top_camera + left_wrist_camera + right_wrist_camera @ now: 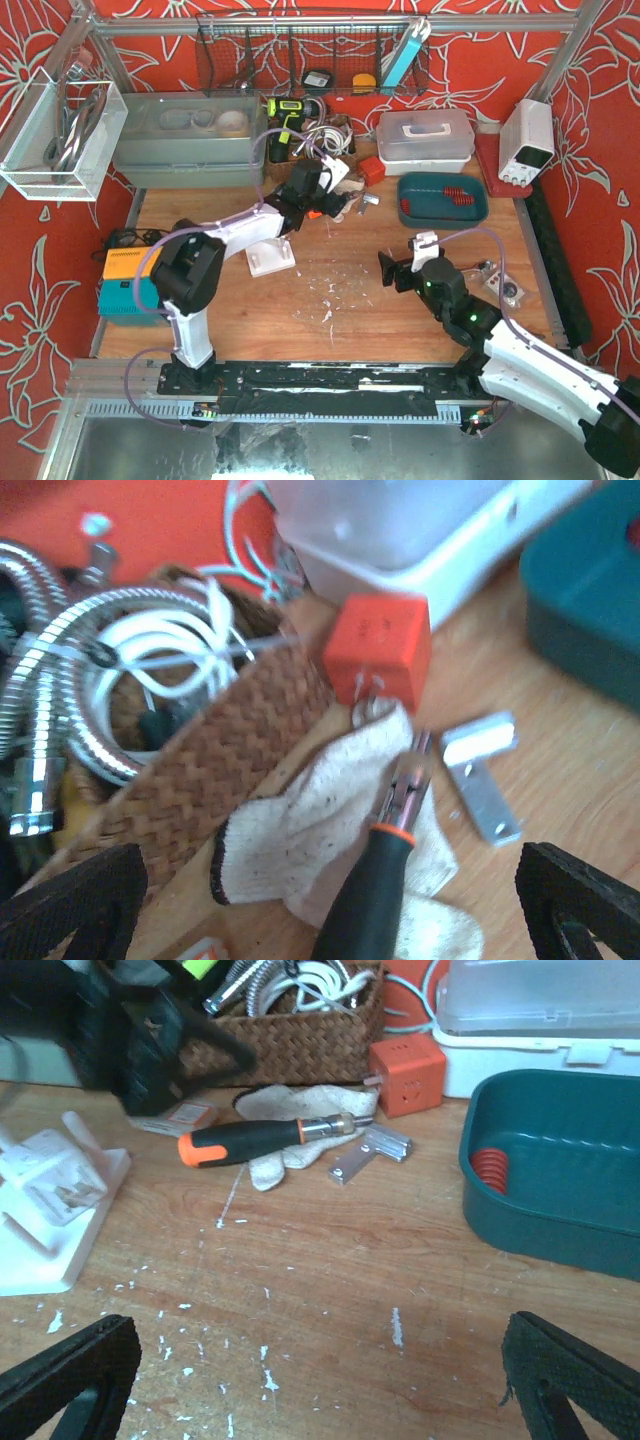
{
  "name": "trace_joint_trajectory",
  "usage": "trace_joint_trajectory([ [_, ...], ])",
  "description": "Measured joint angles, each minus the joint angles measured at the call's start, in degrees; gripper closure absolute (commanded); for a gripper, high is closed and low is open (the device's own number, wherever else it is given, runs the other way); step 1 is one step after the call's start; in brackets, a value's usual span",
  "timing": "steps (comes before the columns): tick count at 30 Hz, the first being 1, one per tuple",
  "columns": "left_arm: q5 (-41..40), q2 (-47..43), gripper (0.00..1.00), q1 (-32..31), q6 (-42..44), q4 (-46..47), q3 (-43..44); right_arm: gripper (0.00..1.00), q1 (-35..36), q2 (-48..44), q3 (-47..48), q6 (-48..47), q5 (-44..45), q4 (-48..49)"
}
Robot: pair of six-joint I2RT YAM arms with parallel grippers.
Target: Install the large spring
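Note:
Red springs [455,195] lie in a teal tray [415,205] at the back right; one shows in the right wrist view [489,1170] inside the tray [560,1220]. A white fixture [270,258] sits on the table at centre left and also shows in the right wrist view [50,1210]. My left gripper [310,195] is open and empty, hovering over a black-handled screwdriver [380,890] that lies on a white glove [300,840]. My right gripper [395,270] is open and empty, well above bare wood [320,1390], left of the tray.
A wicker basket [220,750] of hoses and cables, an orange cube [378,648] and a metal bracket [480,780] crowd the left gripper. A white lidded box [425,135], a power supply [527,140] and a grey tub [190,140] line the back.

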Motion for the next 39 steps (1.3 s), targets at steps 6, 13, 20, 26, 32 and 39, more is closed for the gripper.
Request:
trace_joint_trajectory([
  [6, -1.01, -12.74, 0.00, -0.48, -13.77, -2.01, -2.97, 0.01, 0.00, 7.72, 9.86, 3.06, 0.72, -8.07],
  [13, 0.50, -22.97, 0.00, 1.29, -28.22, -10.34, -8.20, 0.01, 0.00, 13.16, 23.08, 2.67, -6.34, -14.56],
  [20, 2.40, -26.05, 0.17, 7.89, -34.42, -14.45, -18.14, 0.02, 0.00, 18.71, 20.09, 0.76, -12.46, -10.40],
  [26, 2.82, -25.11, 0.23, 10.67, -34.49, -16.20, -20.70, 0.02, 0.00, 21.99, 14.64, -0.85, -12.98, -8.13],
  [32, 2.27, -22.84, 0.20, 10.69, -32.79, -18.08, -20.61, 0.02, 0.00, 22.53, 14.25, -1.57, -13.00, -4.96],
  [39, -1.25, -21.77, 0.13, 10.73, -31.78, -20.55, -20.15, 0.02, 0.00, 22.69, 14.16, -1.79, -12.98, -3.74],
])
